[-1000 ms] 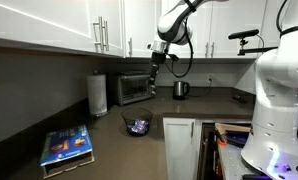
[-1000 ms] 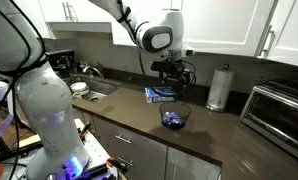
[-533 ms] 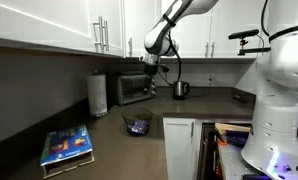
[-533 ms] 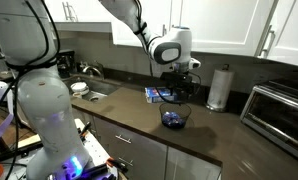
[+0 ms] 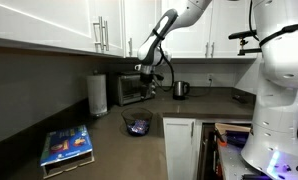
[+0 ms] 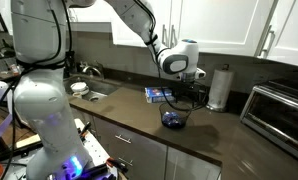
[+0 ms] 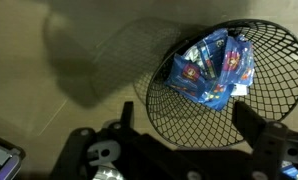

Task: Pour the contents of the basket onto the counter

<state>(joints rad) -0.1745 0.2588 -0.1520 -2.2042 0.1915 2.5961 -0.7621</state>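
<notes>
Round dark wire-mesh basket point(image 7: 161, 104) upright mid-counter, on dark grey-brown countertop point(image 5: 109, 148). Blue-and-white packets point(image 7: 211, 68) piled inside. Gripper point(image 6: 181, 98) hovers above near rim, fingers spread wide, empty. Risks: thin wire slips from pads; light basket skids; packets snag mesh when tipped.

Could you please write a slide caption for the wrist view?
Open gripper poised above the wire basket of blue-and-white packets on the counter.
</notes>
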